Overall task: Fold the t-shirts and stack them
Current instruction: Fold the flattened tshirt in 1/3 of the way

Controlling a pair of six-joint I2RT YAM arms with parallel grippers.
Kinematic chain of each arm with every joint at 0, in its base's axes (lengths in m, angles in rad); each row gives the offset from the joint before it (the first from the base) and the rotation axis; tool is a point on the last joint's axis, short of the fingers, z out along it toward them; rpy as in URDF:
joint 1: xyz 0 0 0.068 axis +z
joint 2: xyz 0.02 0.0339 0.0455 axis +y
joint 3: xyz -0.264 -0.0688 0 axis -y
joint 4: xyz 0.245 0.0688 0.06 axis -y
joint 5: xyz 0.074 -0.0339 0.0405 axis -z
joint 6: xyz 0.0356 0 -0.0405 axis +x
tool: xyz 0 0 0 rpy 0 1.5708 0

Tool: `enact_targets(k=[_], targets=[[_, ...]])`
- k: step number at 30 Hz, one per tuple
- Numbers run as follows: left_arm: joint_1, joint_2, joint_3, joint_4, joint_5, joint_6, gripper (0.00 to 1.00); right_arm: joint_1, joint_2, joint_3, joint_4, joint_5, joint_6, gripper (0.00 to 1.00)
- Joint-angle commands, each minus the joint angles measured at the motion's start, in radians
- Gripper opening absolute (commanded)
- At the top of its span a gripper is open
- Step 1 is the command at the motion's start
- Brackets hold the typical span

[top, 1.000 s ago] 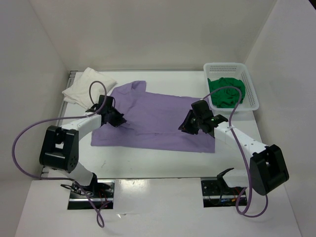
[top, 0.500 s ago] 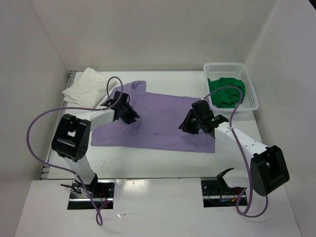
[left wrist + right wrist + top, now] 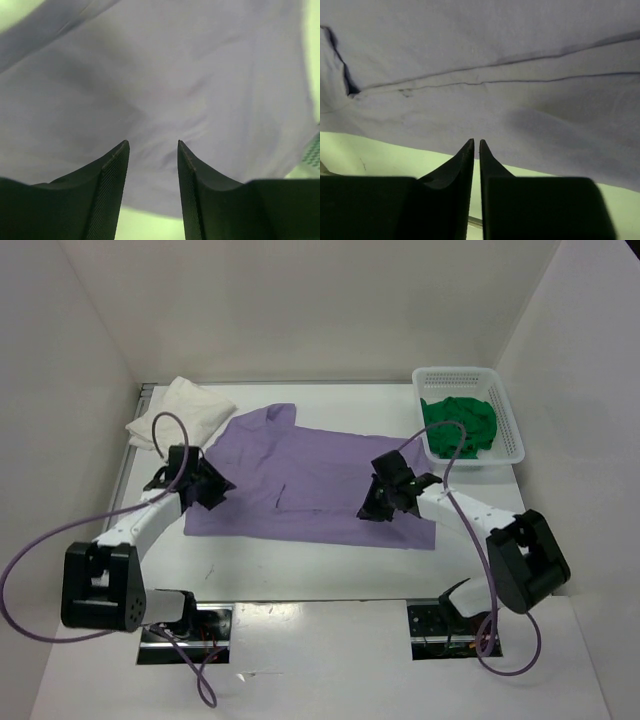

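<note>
The light purple t-shirt (image 3: 300,475) lies spread flat across the middle of the table. It fills the left wrist view (image 3: 165,75) and the right wrist view (image 3: 485,65). The white t-shirt (image 3: 180,410) sits folded at the back left. The green t-shirt (image 3: 458,425) is bunched in the basket. My left gripper (image 3: 205,490) (image 3: 152,145) is open at the purple shirt's left edge, with nothing between its fingers. My right gripper (image 3: 385,500) (image 3: 476,142) hovers at the shirt's near right hem, its jaws drawn together to a thin slit with no cloth seen between them.
A white perforated basket (image 3: 505,410) stands at the back right and holds the green shirt. White walls enclose the table on the left, back and right. Purple cables loop from both arms over the table's near corners.
My left gripper opened, reached onto the purple shirt, then drew back to its left edge. My right gripper closed almost fully and lowered slightly.
</note>
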Motion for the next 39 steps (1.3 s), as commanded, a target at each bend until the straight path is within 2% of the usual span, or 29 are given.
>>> enact_targets(k=[1,2,5,8,12,14,16,19,22,27,34,39], targets=[[0.051,-0.123,-0.115,-0.116,0.043,0.043,0.51,0.019,-0.102,-0.009,0.009,0.059,0.032,0.16],[0.135,-0.196,-0.168,-0.151,0.053,0.043,0.51,0.019,-0.132,-0.021,-0.008,0.075,0.041,0.20],[0.263,-0.258,-0.201,-0.260,0.031,0.053,0.51,0.019,-0.218,-0.046,-0.049,0.098,0.060,0.24],[0.301,-0.258,-0.222,-0.275,0.022,0.024,0.52,0.019,-0.275,-0.096,-0.068,0.084,0.083,0.27],[0.366,-0.239,-0.268,-0.168,0.094,0.002,0.52,0.019,-0.332,-0.151,-0.077,0.098,0.095,0.32],[0.375,-0.208,-0.268,-0.068,0.157,0.002,0.49,0.005,-0.341,-0.152,-0.059,0.098,0.071,0.29],[0.375,-0.182,-0.250,-0.024,0.169,0.002,0.38,-0.007,-0.278,-0.130,-0.039,0.086,0.031,0.17],[0.277,-0.143,-0.193,0.001,0.153,-0.009,0.31,-0.007,-0.134,-0.078,0.028,0.049,-0.017,0.07],[0.147,-0.079,-0.169,0.027,0.093,-0.029,0.31,-0.007,0.007,-0.018,0.067,0.037,-0.029,0.06],[0.102,0.009,-0.205,0.009,0.083,-0.040,0.30,-0.007,0.104,-0.021,0.078,0.055,-0.014,0.06],[0.220,-0.094,-0.299,-0.146,0.115,0.055,0.32,0.002,-0.002,-0.220,0.055,0.027,0.075,0.04],[0.165,-0.180,-0.308,-0.235,0.160,-0.009,0.34,0.047,-0.147,-0.335,0.000,-0.032,0.164,0.04]])
